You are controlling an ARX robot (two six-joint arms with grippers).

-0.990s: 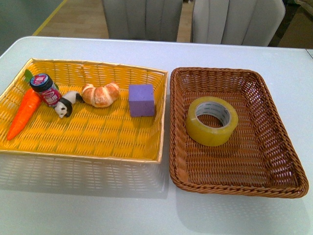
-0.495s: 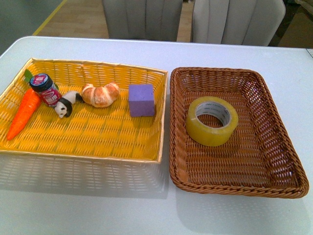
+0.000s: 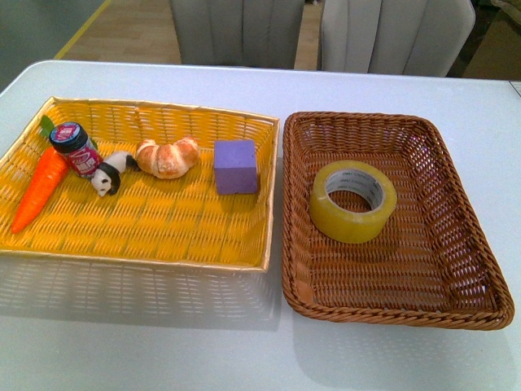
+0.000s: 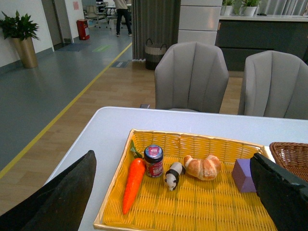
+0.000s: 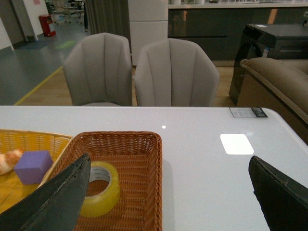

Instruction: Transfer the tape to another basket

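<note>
We find the tape (image 3: 352, 200) lying flat in the basket (image 3: 456, 244), toward nine o'clock, both grippers spread wide, holding nothing, well clear; we judge the transfer done, retreat alone remaining.

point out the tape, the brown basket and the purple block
tape (image 3: 352, 213), front view, on the yellow outer band facing the camera
brown basket (image 3: 391, 314), front view, on its near rim
purple block (image 3: 236, 166), front view, on its front face
</note>
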